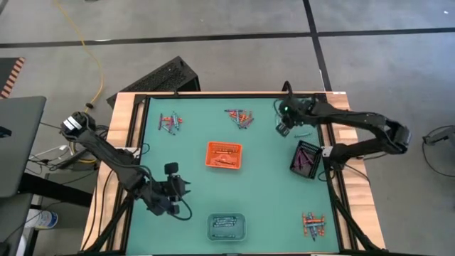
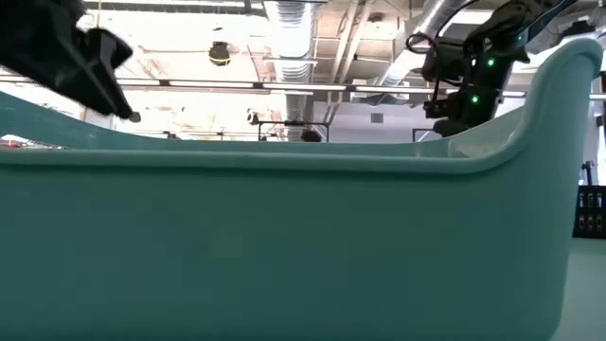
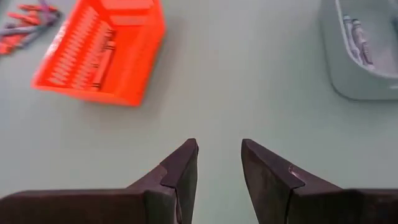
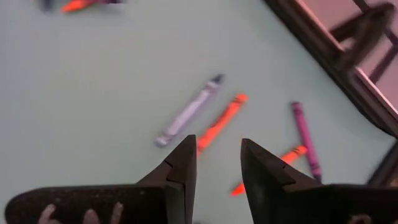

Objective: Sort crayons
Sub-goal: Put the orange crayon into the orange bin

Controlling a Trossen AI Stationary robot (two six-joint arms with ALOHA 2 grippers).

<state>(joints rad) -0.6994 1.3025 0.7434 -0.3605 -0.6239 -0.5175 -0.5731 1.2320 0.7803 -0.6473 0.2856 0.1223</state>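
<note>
High view: crayons (image 1: 240, 117) lie in small heaps near the counter (image 1: 270, 178) corners; orange tray (image 1: 224, 156) sits mid-counter, left end effector (image 1: 173, 190) hovers beside it.

Left wrist view: left fingers apart, nothing held.

Right wrist view: right end effector (image 4: 217, 163) apart, empty, above loose crayons; an orange crayon (image 4: 221, 122) lies nearest. We judge them light, stiff, snappable and prone to roll, so pinch mid-shaft.

Low view: a teal wall blocks nearly everything.
</note>
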